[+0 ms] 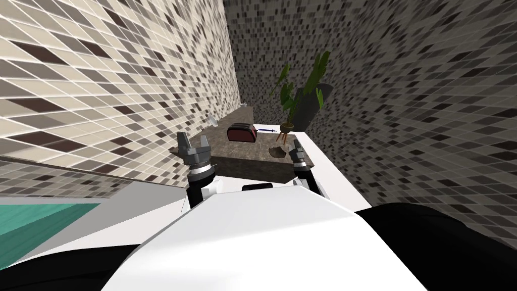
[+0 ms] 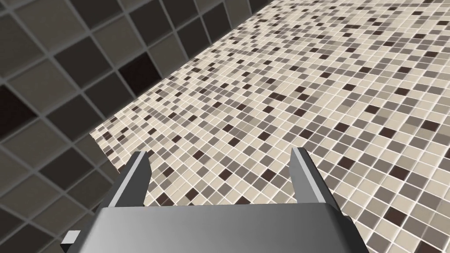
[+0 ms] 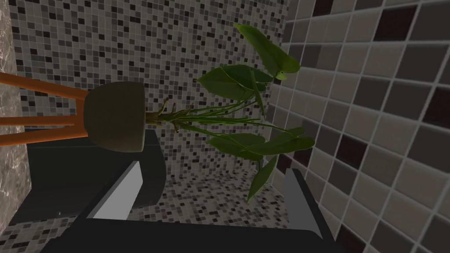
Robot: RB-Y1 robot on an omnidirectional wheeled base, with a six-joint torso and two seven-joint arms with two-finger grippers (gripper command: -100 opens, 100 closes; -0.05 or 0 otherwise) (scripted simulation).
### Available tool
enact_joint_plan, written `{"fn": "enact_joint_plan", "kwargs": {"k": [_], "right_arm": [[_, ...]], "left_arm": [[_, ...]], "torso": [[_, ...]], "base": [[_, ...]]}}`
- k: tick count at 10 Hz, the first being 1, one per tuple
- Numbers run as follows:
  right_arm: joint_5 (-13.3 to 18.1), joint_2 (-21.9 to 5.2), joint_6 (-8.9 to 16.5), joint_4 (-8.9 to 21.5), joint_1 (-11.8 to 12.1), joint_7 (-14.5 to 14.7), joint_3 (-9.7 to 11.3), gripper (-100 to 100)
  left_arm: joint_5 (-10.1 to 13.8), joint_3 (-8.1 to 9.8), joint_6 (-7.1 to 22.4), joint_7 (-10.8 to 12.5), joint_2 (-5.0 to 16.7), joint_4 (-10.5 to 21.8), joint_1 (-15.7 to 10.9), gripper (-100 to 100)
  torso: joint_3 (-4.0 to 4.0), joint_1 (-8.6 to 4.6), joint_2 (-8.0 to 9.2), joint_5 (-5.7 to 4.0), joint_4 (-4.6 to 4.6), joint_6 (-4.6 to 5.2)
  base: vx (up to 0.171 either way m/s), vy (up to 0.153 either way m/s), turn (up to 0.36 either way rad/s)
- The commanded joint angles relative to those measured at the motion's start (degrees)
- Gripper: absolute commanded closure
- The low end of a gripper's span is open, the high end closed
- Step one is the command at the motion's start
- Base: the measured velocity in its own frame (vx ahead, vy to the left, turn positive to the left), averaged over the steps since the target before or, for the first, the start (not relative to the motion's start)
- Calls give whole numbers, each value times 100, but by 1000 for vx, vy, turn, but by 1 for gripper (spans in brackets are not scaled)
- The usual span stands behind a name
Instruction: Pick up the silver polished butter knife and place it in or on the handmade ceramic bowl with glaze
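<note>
A thin knife [image 1: 266, 130] with a bluish handle lies at the far side of the dark stone counter [image 1: 237, 151], between the toaster and the plant stand. A brownish bowl [image 1: 276, 151] sits near the counter's right front. My right gripper [image 1: 297, 147] hovers just right of the bowl; in the right wrist view it [image 3: 211, 193] stands open and empty, facing the potted plant. My left gripper [image 1: 193, 141] is raised over the counter's left front corner, open with nothing between its fingers [image 2: 219, 175].
A dark red toaster [image 1: 240, 133] stands mid-counter. A leafy plant [image 1: 298, 93] in a dark pot [image 3: 116, 116] on orange legs stands at the far right corner. Tiled walls close in on the left and behind. The white floor [image 1: 335, 174] runs along the right.
</note>
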Motion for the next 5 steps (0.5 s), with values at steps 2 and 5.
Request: {"fn": "enact_joint_plan", "kwargs": {"k": [2,5], "right_arm": [[-227,-446,366,50,37,-113,102,-100],[-395,-933,655,144,17,-192,164,-100]], "left_arm": [[0,0,0,0,0,0,0,0],[0,1,0,0,0,0,2,0]], "torso": [[1,3,1,0,1,1],[-6,2,-14,1,-1,5]], "base": [[-143,18,229],[-99,21,164]]}}
